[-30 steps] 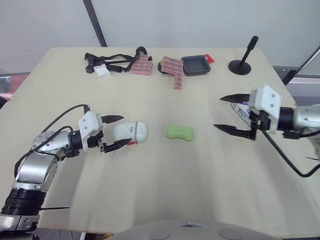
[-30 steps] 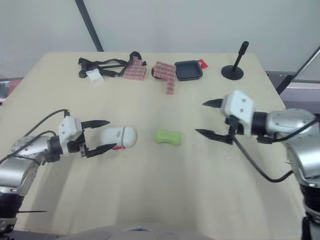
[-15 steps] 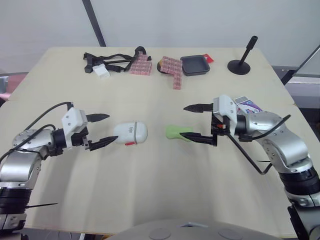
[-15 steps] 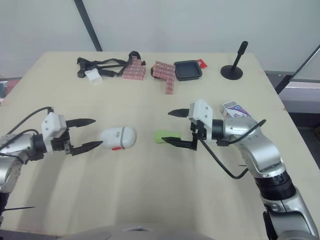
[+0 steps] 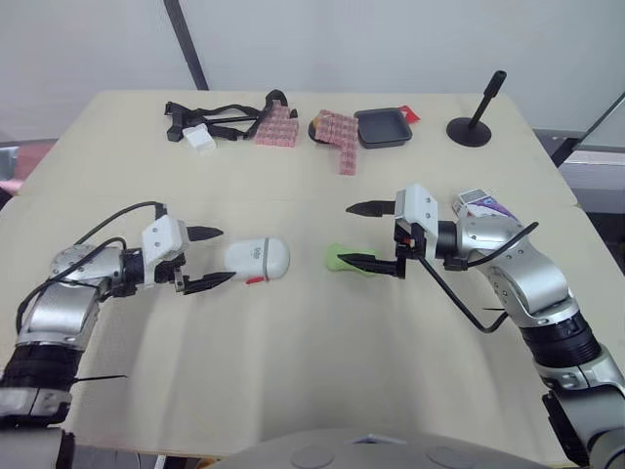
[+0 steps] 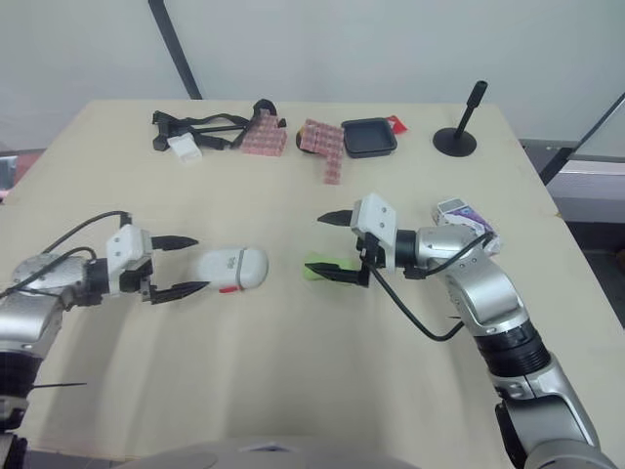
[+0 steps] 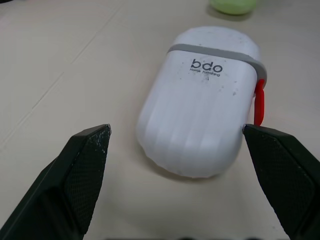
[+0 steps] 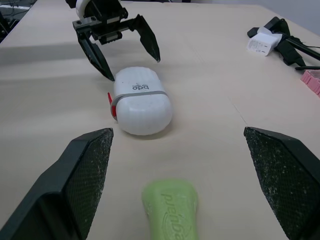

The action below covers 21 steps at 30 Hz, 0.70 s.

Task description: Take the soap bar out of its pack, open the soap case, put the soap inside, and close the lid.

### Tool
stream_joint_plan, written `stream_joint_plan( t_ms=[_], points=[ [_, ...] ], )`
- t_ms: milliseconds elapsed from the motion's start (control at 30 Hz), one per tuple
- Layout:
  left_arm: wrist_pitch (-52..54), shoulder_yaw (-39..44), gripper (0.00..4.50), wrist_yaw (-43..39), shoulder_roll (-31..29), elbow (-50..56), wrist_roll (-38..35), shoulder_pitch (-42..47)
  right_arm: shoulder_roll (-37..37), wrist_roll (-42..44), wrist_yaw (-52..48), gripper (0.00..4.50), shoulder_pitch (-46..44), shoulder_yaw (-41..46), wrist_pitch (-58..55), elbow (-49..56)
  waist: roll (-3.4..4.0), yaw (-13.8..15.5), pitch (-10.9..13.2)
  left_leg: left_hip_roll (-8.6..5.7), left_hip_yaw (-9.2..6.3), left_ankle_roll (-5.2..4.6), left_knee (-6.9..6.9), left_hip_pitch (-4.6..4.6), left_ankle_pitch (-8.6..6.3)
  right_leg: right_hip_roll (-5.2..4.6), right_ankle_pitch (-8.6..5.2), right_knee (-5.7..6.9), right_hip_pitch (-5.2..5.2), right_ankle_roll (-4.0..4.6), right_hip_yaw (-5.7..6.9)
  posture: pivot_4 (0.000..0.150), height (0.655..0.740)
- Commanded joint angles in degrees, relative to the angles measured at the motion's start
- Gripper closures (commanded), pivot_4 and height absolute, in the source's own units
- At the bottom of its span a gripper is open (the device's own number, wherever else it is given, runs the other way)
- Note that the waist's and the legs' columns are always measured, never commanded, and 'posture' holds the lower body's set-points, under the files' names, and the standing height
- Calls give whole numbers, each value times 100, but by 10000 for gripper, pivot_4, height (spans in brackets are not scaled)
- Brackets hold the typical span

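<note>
Soap bar, green, unwrapped, frame centre: right gripper spread wide, held well above it, apparently to grasp. Soap case, white, lid closed, left of centre: left gripper wide, just beside its end, likely to steady it.

The white soap case bears "bdo" printed in dark letters.

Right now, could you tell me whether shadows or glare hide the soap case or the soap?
Left wrist view: the soap case is evenly lit, logo readable, with only a soft shadow under its edge. Right wrist view: the green soap is plainly lit, no glare.
</note>
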<state>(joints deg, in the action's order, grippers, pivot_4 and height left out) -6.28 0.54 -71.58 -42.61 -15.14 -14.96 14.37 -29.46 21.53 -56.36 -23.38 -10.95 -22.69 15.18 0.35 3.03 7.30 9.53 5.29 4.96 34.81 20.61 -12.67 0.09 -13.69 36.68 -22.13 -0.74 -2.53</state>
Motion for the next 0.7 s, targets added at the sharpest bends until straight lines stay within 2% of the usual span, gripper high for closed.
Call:
stream_joint_plan(
  t_ms=[33,400,700],
  points=[
    [-388,-218,0,-220,51,-389,210,340,-17,-25,98,124,97,59,87,254,-2,8,-1,0,0,0,0,1,0,0,0,0,1,0,0,1500,7400],
    [-975,-708,0,-729,228,-1330,527,1037,-61,-150,298,124,386,16,41,431,-3,15,-2,0,0,0,1,5,0,-1,0,4,2,0,0,1500,7400],
    [-1139,-803,0,-916,354,-1554,537,1202,-4,-258,575,124,472,-17,-51,386,-4,26,-2,0,0,1,0,12,-1,-2,0,5,3,0,1,1500,7400]
  ],
)
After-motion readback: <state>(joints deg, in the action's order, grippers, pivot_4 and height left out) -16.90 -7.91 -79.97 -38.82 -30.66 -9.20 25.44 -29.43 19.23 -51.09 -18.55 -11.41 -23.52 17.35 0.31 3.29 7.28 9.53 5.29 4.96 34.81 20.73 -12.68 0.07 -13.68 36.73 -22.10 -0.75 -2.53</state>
